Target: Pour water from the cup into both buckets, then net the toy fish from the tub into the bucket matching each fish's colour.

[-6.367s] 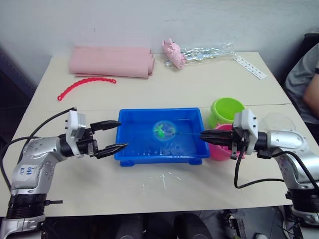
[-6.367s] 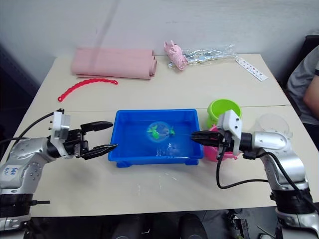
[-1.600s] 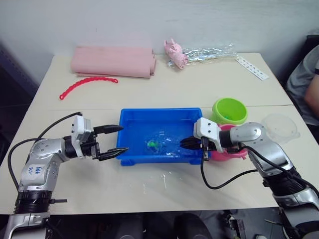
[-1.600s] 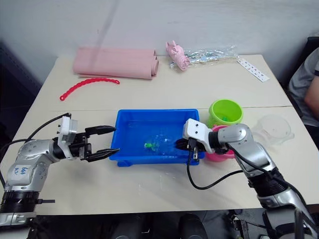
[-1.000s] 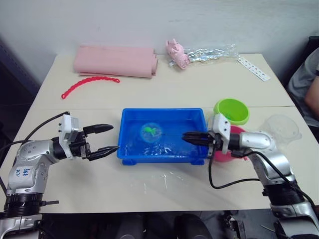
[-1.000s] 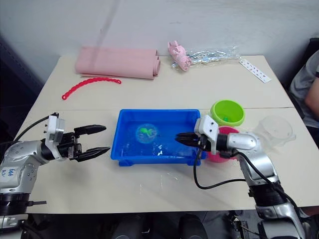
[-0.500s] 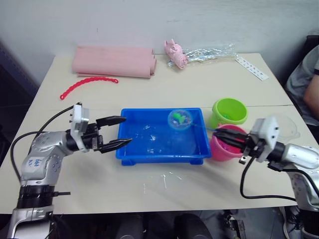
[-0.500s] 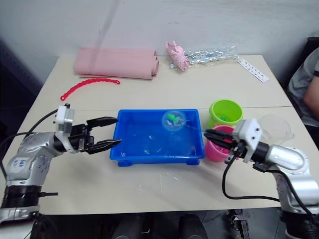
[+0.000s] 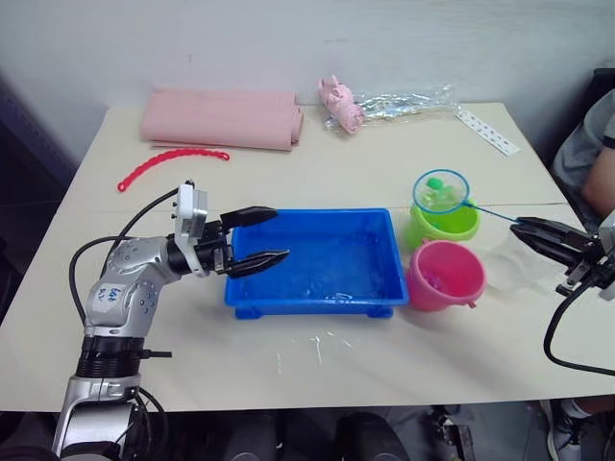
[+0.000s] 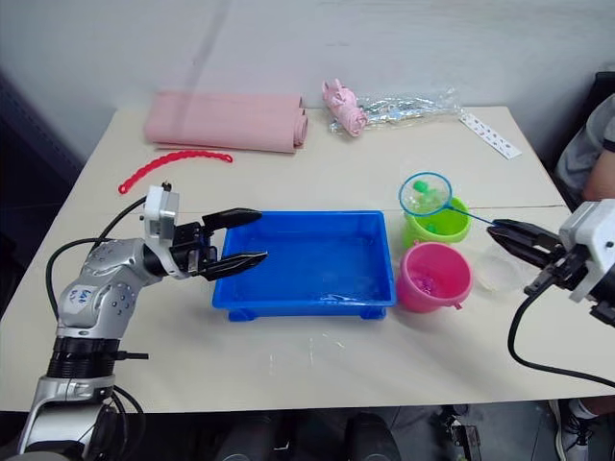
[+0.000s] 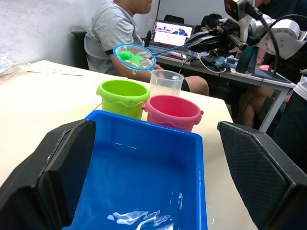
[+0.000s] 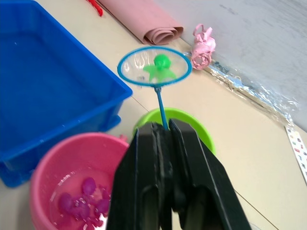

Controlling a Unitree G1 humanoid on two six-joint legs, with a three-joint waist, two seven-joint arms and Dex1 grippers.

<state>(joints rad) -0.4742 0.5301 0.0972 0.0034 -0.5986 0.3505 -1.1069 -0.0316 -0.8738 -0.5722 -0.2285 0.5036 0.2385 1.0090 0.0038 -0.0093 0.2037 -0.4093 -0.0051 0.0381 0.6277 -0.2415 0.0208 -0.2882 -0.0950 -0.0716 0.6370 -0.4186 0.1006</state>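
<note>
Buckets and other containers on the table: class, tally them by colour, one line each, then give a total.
Lime green bucket: 1
Pink bucket: 1
Blue tub: 1
Clear cup: 1
Total: 4

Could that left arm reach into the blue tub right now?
Probably yes. The left gripper hangs open right at the blue tub's near end, and nothing stands between them; the net is away over the green bucket.
</note>
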